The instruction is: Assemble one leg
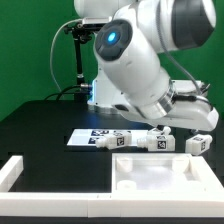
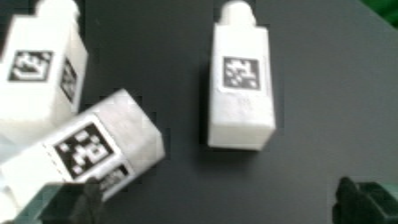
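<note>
In the wrist view three white legs with black-and-white tags lie on the black table: one leg (image 2: 244, 85) straight ahead, a second leg (image 2: 45, 62) to the side and a third leg (image 2: 98, 142) lying slanted close to one dark fingertip (image 2: 63, 205). My gripper (image 2: 214, 206) is open, with nothing between the fingers, just short of the first leg. In the exterior view the legs (image 1: 158, 141) lie in a row under the arm's hand (image 1: 185, 108); another leg (image 1: 200, 143) lies apart at the exterior view's right. The fingers are hidden there.
The marker board (image 1: 92, 138) lies beside the legs at the exterior view's left. The large white tabletop slab (image 1: 155, 172) lies in front. The white border frame (image 1: 15, 172) runs along the front left. A black stand (image 1: 78, 60) rises behind.
</note>
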Motion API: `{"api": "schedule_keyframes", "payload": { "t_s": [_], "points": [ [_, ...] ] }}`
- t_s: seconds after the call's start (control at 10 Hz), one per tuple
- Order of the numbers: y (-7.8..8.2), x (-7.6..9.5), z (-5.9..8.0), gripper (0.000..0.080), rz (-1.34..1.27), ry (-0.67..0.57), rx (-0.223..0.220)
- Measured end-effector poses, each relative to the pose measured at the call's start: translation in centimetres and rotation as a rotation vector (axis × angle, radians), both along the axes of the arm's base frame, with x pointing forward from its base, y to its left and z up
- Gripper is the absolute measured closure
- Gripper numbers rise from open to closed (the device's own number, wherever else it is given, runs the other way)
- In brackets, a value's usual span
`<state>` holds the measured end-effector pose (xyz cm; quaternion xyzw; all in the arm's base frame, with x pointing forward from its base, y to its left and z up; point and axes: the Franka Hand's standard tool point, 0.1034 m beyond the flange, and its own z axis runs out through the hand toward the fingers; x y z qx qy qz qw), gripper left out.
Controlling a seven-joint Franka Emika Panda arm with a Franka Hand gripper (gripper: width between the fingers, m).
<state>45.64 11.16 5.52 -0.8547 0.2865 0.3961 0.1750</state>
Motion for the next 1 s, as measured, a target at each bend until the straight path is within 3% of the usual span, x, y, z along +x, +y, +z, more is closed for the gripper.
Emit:
{"api": "schedule_keyframes", "payload": {
  "t_s": [0.4, 0.8, 1.0],
  "points": [
    [2.9, -0.6, -0.1, 0.015, -0.016, 0.041, 0.0],
    [2.8, -0.6, -0.3, 0.015, -0.036, 0.056, -0.018],
    [4.1, -1.8, -0.9, 0.015, -0.038, 0.061, -0.036]
  ]
}}
